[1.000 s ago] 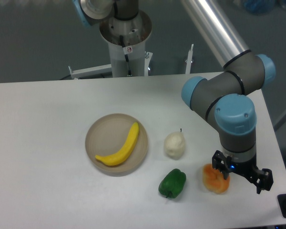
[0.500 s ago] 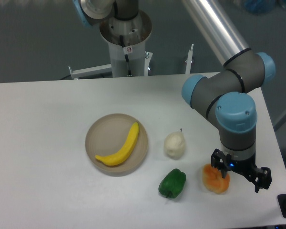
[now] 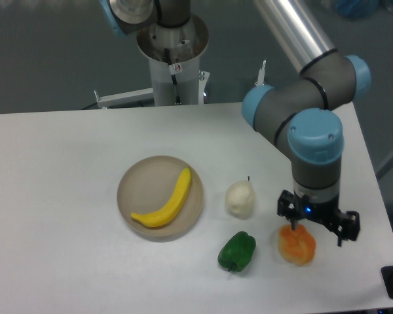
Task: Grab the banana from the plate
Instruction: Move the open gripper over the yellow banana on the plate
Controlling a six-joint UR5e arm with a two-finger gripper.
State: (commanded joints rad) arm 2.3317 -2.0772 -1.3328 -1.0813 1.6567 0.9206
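Your banana [image 3: 166,205] lies smooth, curved, bright yellow across the plate [image 3: 139,180]; gripper [image 3: 318,226] jaws spread wide, empty.

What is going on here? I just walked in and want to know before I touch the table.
A robot arm is meant to pick up the banana, which lies untouched on the plate. The gripper hangs open well off to the side, above an orange-brown bread roll, holding nothing. A white pear-like fruit and a green pepper sit between it and the plate.
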